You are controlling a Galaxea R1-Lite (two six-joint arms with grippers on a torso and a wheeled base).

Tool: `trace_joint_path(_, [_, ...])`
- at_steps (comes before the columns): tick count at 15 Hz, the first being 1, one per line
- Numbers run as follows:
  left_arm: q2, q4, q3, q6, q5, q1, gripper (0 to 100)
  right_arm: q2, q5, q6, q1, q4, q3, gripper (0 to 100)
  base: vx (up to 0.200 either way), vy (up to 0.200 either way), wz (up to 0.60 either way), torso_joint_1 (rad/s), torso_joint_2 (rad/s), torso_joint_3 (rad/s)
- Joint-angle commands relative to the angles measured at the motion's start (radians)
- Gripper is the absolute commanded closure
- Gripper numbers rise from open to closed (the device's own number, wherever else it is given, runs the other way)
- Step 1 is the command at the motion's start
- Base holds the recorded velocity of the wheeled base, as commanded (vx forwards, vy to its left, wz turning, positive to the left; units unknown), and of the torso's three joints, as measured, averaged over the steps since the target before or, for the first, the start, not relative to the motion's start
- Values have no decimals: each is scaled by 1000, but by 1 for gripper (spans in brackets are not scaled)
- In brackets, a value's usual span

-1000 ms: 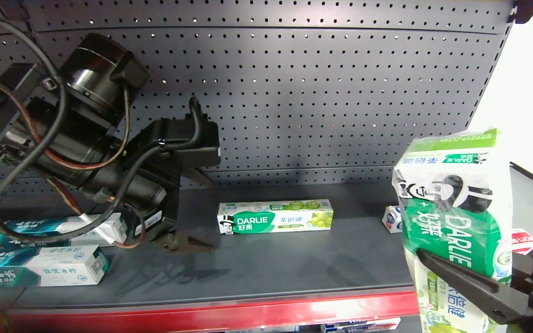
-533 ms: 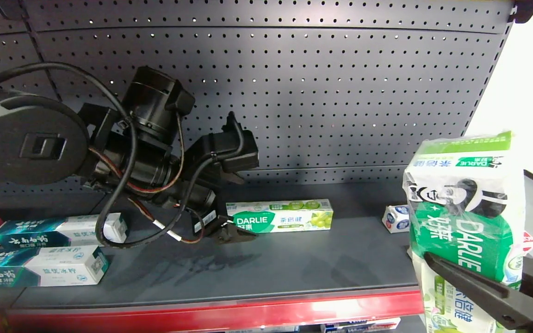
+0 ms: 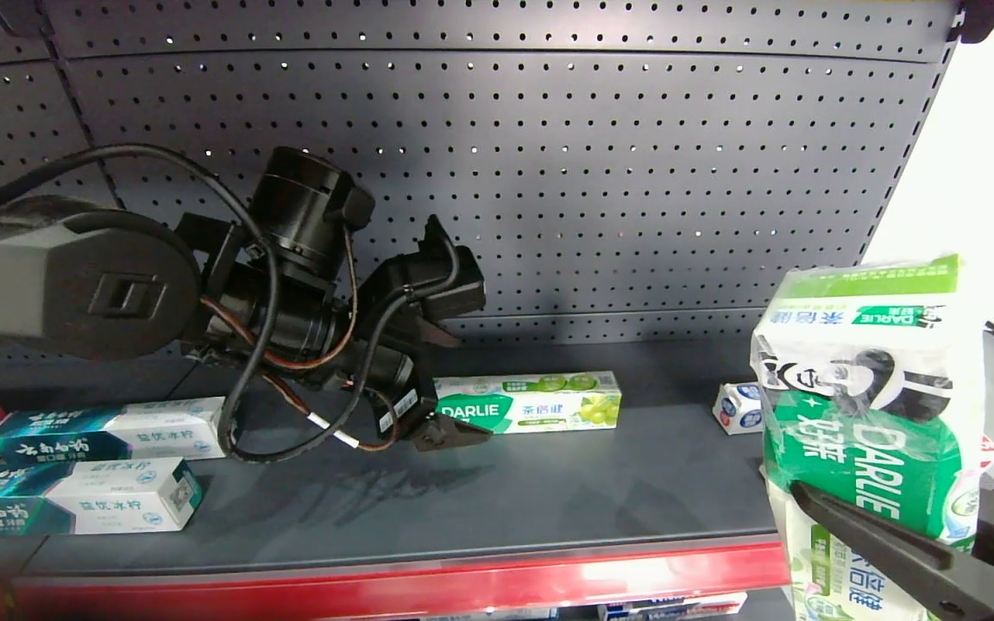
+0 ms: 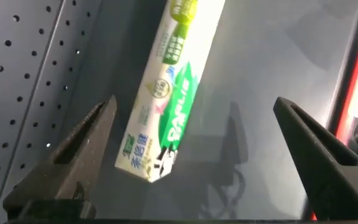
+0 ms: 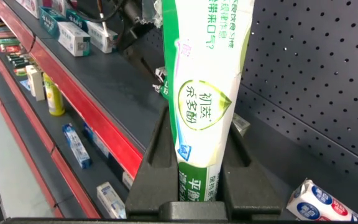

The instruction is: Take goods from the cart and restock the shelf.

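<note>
The shelf (image 3: 549, 500), with its grey pegboard back (image 3: 635, 172), already carries some goods. Across it the left arm has travelled in the last second from the left side toward the middle. The left end effector (image 3: 449, 384) now has its jaws spread, one on each side of the left end of the green toothpaste box (image 3: 540, 401), and as far as I can see they do not touch it.

At the right edge, the right end effector (image 5: 201, 158) is pinching a tall toothpaste pack (image 3: 868, 388). The pack is upright in front of the shelf and has drifted a little to the right and down.

The green box lies flat near the back and has not moved. I judge that the left arm is about to grip or straighten it, to make place for the pack.

Teal boxes (image 3: 74, 500) lie at the left. A small white-blue box (image 3: 737, 407) lies just beside the pack.
</note>
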Motion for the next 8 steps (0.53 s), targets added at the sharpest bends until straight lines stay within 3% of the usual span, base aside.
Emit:
trace_joint_path(1, [28,-3,-8,-5,-2,1,0,0,0,0,4,0,1,100,0,0,0,0,0,0])
trace_joint_path(2, [34,-3,-10,-5,-5,1,0,0,0,0,5,0,1,100,0,0,0,0,0,0])
trace_joint_path(5, [68,22,-59,6,-98,24,0,-1,0,0,16,0,5,100,0,0,0,0,0,0])
trace_joint_path(8, [86,92,-104,34,-104,41,0,-3,0,-8,27,0,18,100,0,0,0,0,0,0])
